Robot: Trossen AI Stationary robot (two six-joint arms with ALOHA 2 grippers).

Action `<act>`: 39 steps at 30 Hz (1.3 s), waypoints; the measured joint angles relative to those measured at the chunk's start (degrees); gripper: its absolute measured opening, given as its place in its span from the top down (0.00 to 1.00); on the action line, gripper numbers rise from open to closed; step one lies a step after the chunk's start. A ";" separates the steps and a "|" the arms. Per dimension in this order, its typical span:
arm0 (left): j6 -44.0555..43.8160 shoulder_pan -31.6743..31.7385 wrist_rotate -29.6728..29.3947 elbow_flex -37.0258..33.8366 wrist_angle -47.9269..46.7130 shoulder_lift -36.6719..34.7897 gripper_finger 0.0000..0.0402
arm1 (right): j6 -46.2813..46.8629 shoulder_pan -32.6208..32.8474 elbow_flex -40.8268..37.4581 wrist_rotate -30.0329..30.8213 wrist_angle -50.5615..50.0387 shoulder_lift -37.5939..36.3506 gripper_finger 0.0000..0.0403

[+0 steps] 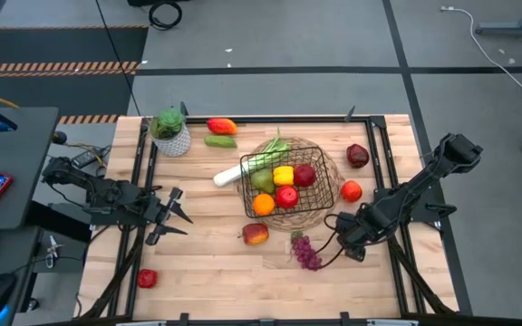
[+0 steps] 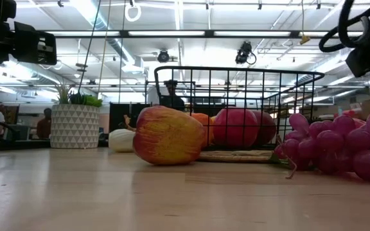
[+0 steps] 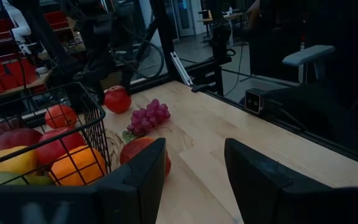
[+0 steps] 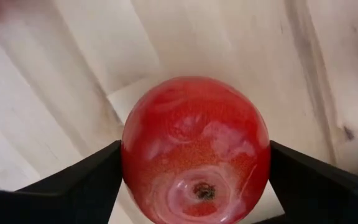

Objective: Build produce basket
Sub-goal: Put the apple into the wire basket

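Observation:
The black wire basket (image 1: 320,195) stands on a round woven mat mid-table. It holds red, yellow, orange and green produce (image 1: 284,186), and a leek (image 1: 234,172) lies on the table behind it. My right gripper (image 1: 347,237) points down just right of the purple grapes (image 1: 308,253), shut on a round red fruit (image 4: 194,149). A red-yellow apple (image 1: 255,234) lies on the wood in front of the basket. At the table's left my left gripper (image 1: 175,217) hangs level, open and empty. My right gripper has the red fruit between its two fingers, one against each opposite side (image 4: 128,171). The fingers come from above, pointing down. The fruit's dimpled end faces up, and in the left wrist view the fruit (image 3: 117,98) sits on the wood.
An orange-red fruit (image 1: 351,190) and a dark red one (image 1: 358,156) lie right of the basket. A potted plant (image 1: 170,131), a red-orange pepper (image 1: 222,126) and a green piece (image 1: 220,141) stand far left. A small red fruit (image 1: 147,278) lies near the front-left corner.

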 joint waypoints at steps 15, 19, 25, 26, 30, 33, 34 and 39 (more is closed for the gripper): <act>0.02 0.01 0.00 0.00 -0.01 0.01 0.57 | -6.62 -6.48 0.10 0.21 16.13 -10.54 0.09; 0.02 0.00 -0.01 0.00 0.00 0.01 0.57 | -10.08 -8.00 0.10 1.76 22.88 -15.58 0.09; 0.00 0.01 0.01 0.01 0.00 0.00 0.57 | -15.41 -10.25 0.15 3.73 32.83 -22.55 0.09; 0.02 0.01 -0.01 0.01 0.00 -0.02 0.57 | -16.40 -10.59 0.15 4.31 34.27 -23.47 0.09; 0.01 0.01 -0.01 0.01 -0.01 0.01 0.57 | -21.31 -11.49 0.15 5.74 42.95 -26.12 0.08; 0.00 -0.01 -0.01 0.01 0.00 -0.01 0.57 | -25.73 -11.76 0.17 5.78 50.18 -26.88 0.08; 0.02 0.01 0.01 0.01 0.00 0.01 0.57 | -27.09 -11.76 0.17 5.78 52.18 -27.02 0.08; 0.02 -0.01 0.01 0.01 -0.01 0.01 0.57 | -30.48 -11.76 0.19 4.60 57.35 -27.17 0.08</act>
